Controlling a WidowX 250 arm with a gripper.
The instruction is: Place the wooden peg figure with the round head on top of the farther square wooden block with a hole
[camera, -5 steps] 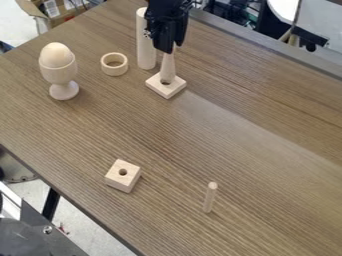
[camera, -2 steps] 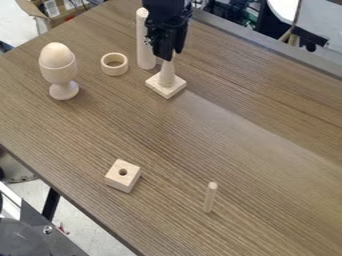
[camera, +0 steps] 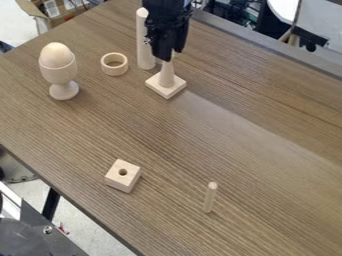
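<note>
Because your black two-finger gripper [camera: 167,57] pinches the tapered, pale wooden peg [camera: 166,74] near its top, it stands upright (steadied, presumably) at the flat, square wooden base [camera: 165,92].

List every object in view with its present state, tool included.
Tool: pointing down, at the tapered peg's top
Tapered peg: upright on square base
Square base: flat, bearing the peg
Egg: seated in cup
Egg cup: upright, occupied
Ring: flat, nothing inside
Thick cylinder: upright
Block: flat, hole unfilled
Thin dowel: upright
</note>
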